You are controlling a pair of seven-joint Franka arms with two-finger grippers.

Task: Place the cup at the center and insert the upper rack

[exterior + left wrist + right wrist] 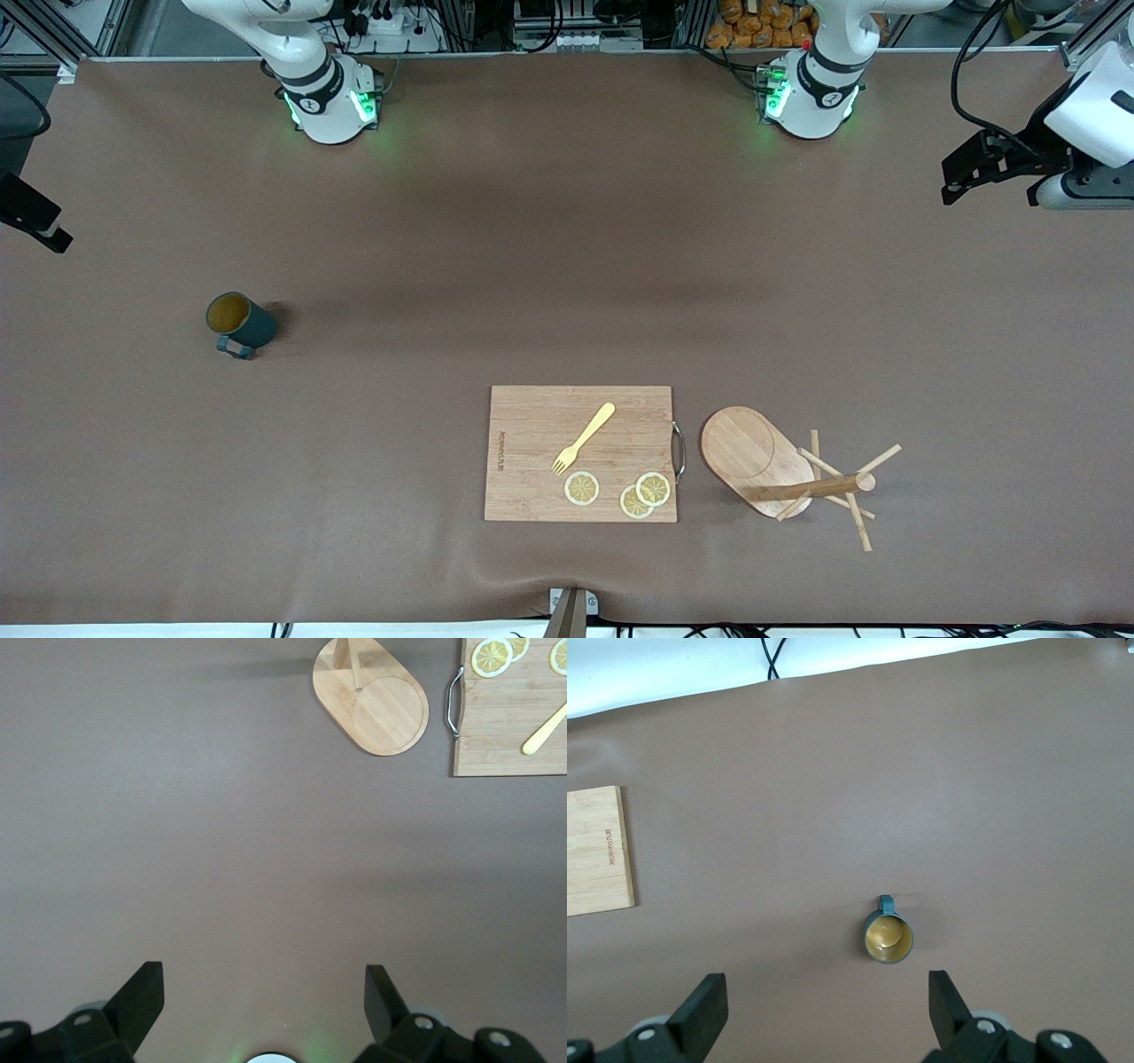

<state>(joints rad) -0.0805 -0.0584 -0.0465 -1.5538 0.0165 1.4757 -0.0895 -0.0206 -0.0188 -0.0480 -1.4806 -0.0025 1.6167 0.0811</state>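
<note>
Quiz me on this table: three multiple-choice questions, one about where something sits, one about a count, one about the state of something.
1. Where is the cup?
A. On the cutting board
B. On the bare table toward the right arm's end
C. Hung on the upper rack

2. How many lemon slices lie on the cutting board?
A. One
B. Three
C. Five

3. How is the upper rack placed?
A. Standing upright
B. Held by a gripper
C. Tipped on its side beside the board

Answers: 1 B, the cup stands alone there. 2 B, three slices show near the fork. 3 A, its post stands upright and both the left gripper and right gripper are open, holding nothing.
</note>
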